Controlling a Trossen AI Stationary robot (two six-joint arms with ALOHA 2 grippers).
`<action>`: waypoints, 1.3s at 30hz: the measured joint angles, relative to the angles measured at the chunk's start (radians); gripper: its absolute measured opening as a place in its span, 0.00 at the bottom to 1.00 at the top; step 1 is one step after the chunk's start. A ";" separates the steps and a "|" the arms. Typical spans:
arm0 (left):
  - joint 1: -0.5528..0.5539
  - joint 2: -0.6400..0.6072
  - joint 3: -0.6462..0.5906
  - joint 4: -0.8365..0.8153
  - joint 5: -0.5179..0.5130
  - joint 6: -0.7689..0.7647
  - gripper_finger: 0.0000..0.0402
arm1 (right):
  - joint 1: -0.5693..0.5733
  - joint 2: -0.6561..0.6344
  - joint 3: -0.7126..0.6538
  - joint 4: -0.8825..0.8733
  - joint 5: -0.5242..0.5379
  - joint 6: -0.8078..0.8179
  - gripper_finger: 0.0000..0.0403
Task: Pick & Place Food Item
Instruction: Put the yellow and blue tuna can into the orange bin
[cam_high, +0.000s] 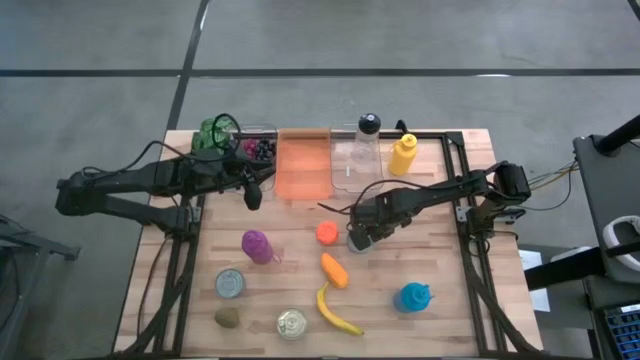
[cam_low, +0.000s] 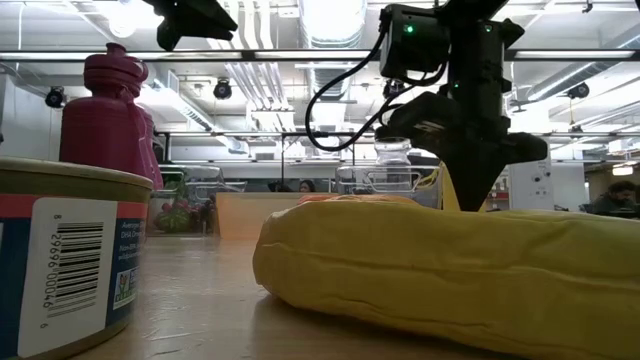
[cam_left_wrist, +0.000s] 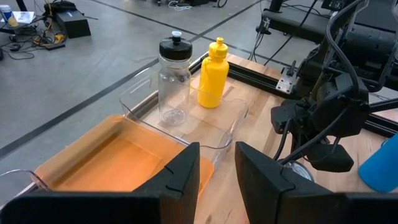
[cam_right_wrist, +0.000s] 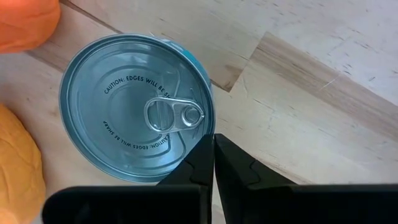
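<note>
A silver-lidded can (cam_right_wrist: 137, 115) with a pull tab stands upright on the wooden table (cam_high: 440, 250), near the middle. My right gripper (cam_right_wrist: 213, 163) points straight down over the can's rim, fingers shut; in the high view it (cam_high: 360, 238) hides most of the can. An orange ball-shaped fruit (cam_high: 327, 233) lies just left of it. My left gripper (cam_left_wrist: 217, 171) hovers at the far left just left of an orange tray (cam_left_wrist: 118, 162), open, with nothing between its fingers. My right gripper comes from above, pointing down, with its shut fingertips (cam_right_wrist: 202, 163) over the edge of the can's lid (cam_right_wrist: 177, 171). I cannot tell whether they touch the lid or stand just above it. The can stays upright on the table.
A carrot (cam_high: 334, 270), banana (cam_high: 335, 312), purple item (cam_high: 257, 246), two more cans (cam_high: 230, 283) (cam_high: 292, 323), a brown fruit (cam_high: 227, 317) and a blue bottle (cam_high: 413, 297) lie nearer. A clear bin (cam_high: 350, 172) with a clear bottle (cam_high: 368, 140), and a yellow bottle (cam_high: 403, 153), stand at the far edge.
</note>
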 joint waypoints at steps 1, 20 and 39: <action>0.000 0.000 0.000 0.000 0.000 0.000 0.26 | 0.000 0.000 0.000 0.000 0.000 0.000 0.02; 0.000 0.000 0.000 0.000 0.000 0.000 0.26 | 0.000 0.000 0.000 -0.003 0.002 0.005 0.02; 0.000 0.000 0.000 0.003 0.000 -0.004 0.26 | 0.000 0.004 -0.003 -0.033 0.000 0.004 0.02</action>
